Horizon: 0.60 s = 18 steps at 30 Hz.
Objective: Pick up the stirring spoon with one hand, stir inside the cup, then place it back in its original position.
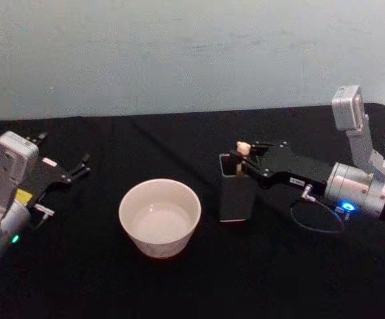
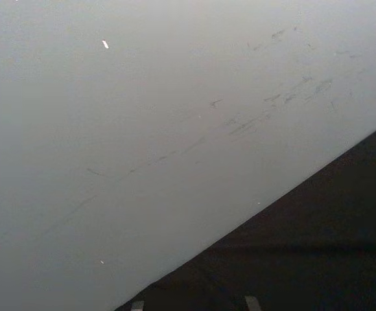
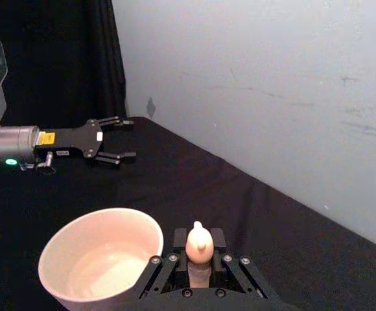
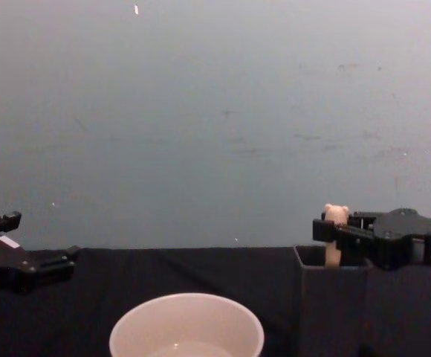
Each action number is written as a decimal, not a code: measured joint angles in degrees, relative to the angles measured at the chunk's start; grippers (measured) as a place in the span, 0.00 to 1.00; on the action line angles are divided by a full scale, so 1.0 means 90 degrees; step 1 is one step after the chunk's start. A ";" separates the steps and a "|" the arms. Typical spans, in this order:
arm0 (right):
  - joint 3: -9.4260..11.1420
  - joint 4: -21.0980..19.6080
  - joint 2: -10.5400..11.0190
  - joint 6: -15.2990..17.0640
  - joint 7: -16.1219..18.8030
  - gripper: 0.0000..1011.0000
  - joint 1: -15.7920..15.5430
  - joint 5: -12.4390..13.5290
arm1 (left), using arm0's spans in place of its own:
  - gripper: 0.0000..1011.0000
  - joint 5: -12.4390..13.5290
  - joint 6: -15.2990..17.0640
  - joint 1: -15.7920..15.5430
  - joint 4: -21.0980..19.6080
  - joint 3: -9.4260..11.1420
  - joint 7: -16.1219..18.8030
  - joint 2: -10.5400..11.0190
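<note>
Here the right tool (image 1: 241, 158) grips the stirring spoon (image 1: 243, 149)

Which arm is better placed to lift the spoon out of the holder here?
Right. The right gripper sits at the top of the dark holder, fingers around the stirring spoon handle. The left gripper is open, far across the cup.

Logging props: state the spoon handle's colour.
Pale peach, bear-head top; the stirring spoon shows best in the right wrist view.
</note>
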 joint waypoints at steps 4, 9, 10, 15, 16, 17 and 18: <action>-0.0012 0.0027 -0.0004 0.0031 -0.0038 0.21 -0.0011 -0.0040 | 0.99 0.0000 0.0000 0.0000 0.0000 0.0000 0.0000 0.0000; -0.0015 0.0028 -0.0002 0.0038 -0.0047 0.21 -0.0014 -0.0052 | 0.99 0.0000 0.0000 0.0000 0.0000 0.0000 0.0000 0.0000; -0.0014 0.0028 -0.0002 0.0038 -0.0047 0.21 -0.0013 -0.0052 | 0.99 -0.0001 0.0000 0.0000 0.0000 0.0000 0.0001 0.0000; -0.0015 0.0028 -0.0001 0.0034 -0.0043 0.21 -0.0013 -0.0046 | 0.99 0.0000 0.0000 0.0000 0.0000 0.0000 0.0000 0.0000; -0.0014 0.0028 -0.0001 0.0033 -0.0041 0.21 -0.0013 -0.0045 | 0.99 0.0000 0.0000 0.0000 0.0000 0.0000 0.0000 0.0000; -0.0014 0.0028 -0.0001 0.0032 -0.0040 0.21 -0.0013 -0.0044 | 0.99 0.0000 0.0000 0.0000 0.0000 0.0000 0.0000 0.0000; -0.0014 0.0028 -0.0001 0.0032 -0.0039 0.21 -0.0013 -0.0043 | 0.99 0.0000 0.0000 0.0000 0.0000 0.0000 0.0000 0.0000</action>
